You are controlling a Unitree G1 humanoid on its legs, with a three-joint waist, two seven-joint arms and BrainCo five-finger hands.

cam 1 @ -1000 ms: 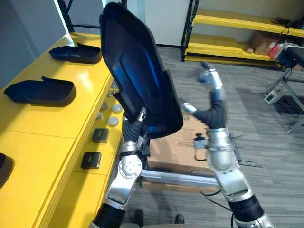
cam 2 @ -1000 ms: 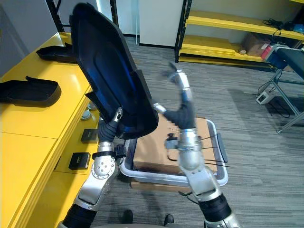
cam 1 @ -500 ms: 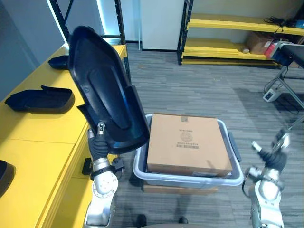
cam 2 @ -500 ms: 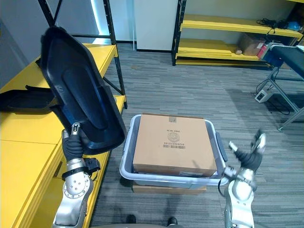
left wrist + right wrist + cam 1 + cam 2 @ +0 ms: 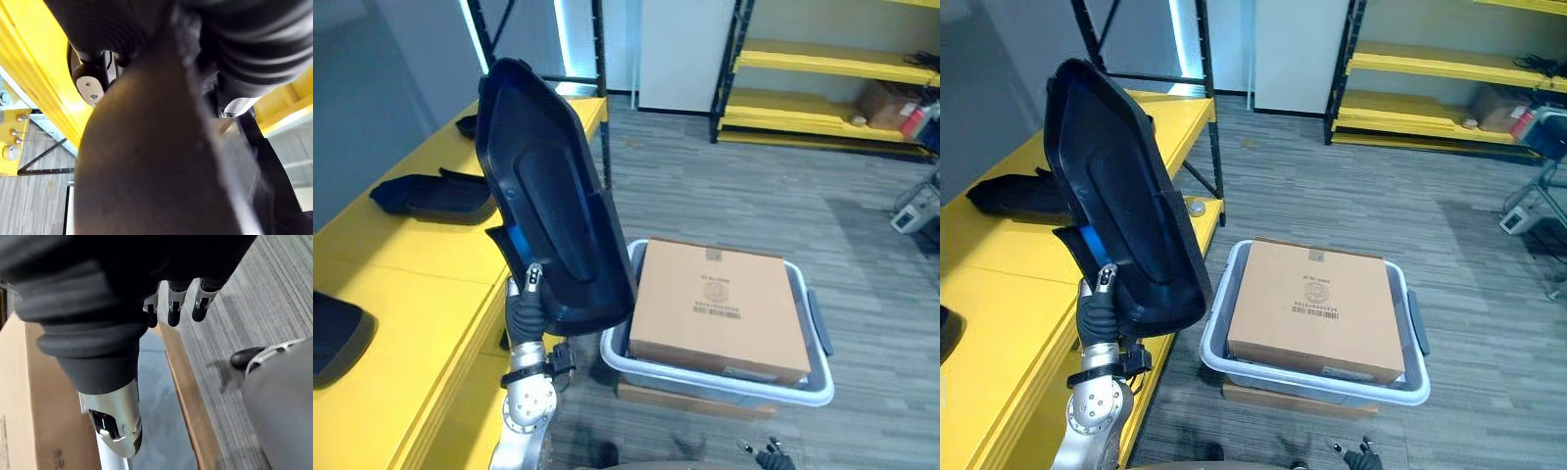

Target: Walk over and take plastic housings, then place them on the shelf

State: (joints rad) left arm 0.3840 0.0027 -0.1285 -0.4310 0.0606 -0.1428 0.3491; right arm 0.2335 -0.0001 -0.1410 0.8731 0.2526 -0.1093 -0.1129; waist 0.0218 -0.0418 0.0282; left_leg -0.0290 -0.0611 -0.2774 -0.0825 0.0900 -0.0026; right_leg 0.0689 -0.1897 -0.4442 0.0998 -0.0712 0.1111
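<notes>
A long yellow shelf (image 5: 421, 259) runs down the robot's left with dark spare housings (image 5: 435, 196) lying on it. On the grey carpet (image 5: 724, 186) beside it a cardboard box (image 5: 720, 308) sits in a grey tub (image 5: 724, 384), and yellow racks (image 5: 822, 64) stand at the far wall. The left hand (image 5: 522, 311) grips the lower edge of a big dark housing (image 5: 553, 235), held upright between shelf and box, while the right hand (image 5: 174, 303) hangs low by the box with slack fingers, holding nothing.

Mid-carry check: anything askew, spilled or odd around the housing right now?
Nothing spilled or broken. The left hand grips the plastic housing by its lower edge alone, so it stands on end, tilted, and looks top-heavy. The cardboard box sits squarely in the grey bin.
</notes>
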